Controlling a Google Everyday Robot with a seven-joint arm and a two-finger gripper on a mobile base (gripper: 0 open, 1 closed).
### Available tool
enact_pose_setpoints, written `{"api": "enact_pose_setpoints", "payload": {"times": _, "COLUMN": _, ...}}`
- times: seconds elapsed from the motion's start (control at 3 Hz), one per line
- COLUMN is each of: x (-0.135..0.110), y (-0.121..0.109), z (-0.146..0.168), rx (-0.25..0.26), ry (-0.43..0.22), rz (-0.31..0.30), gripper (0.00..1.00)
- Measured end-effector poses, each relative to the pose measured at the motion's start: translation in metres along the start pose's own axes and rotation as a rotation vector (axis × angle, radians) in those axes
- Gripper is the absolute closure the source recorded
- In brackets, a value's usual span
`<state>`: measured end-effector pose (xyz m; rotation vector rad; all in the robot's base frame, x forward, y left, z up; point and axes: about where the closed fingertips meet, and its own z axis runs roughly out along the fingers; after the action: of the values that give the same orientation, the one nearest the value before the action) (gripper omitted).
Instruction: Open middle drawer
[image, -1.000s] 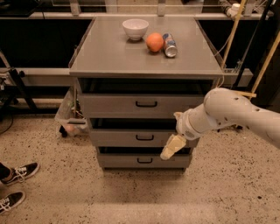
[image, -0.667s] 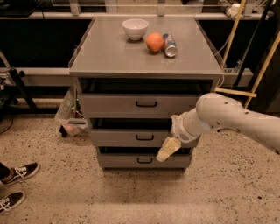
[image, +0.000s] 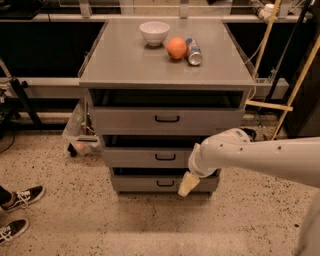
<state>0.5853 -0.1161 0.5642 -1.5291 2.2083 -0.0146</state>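
Logged middle drawer (image: 135, 158) in centre tier of grey cabinet (image: 125, 65), between two matching drawers. Found it pushed in, black bar handle (image: 165, 157) at centre of front panel untouched. Located gripper (image: 187, 184) below and right of that handle, in front of bottom drawer (image: 145, 183), apart from the handle. Read cream fingers as fully open, nothing held. Traced white arm (image: 260, 157) in from right, across right end of the middle front. Noted on cabinet top: white bowl (image: 154, 32), orange (image: 176, 48), can (image: 193, 51) on its side just beside the orange. Saw black sneakers (image: 20, 197) on speckled floor at left.
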Motion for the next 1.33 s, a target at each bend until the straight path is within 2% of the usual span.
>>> {"api": "enact_pose_setpoints", "payload": {"times": 0.33, "x": 0.014, "y": 0.006, "z": 0.015, "rx": 0.028, "ry": 0.037, "rz": -0.028, "gripper": 0.00}}
{"api": "enact_pose_setpoints", "payload": {"times": 0.67, "x": 0.014, "y": 0.004, "z": 0.016, "rx": 0.034, "ry": 0.038, "rz": -0.026, "gripper": 0.00}}
{"api": "enact_pose_setpoints", "payload": {"times": 1.0, "x": 0.016, "y": -0.030, "z": 0.012, "rx": 0.115, "ry": 0.058, "rz": -0.027, "gripper": 0.00}}
{"api": "enact_pose_setpoints", "payload": {"times": 1.33, "x": 0.000, "y": -0.102, "z": 0.014, "rx": 0.239, "ry": 0.121, "rz": -0.042, "gripper": 0.00}}
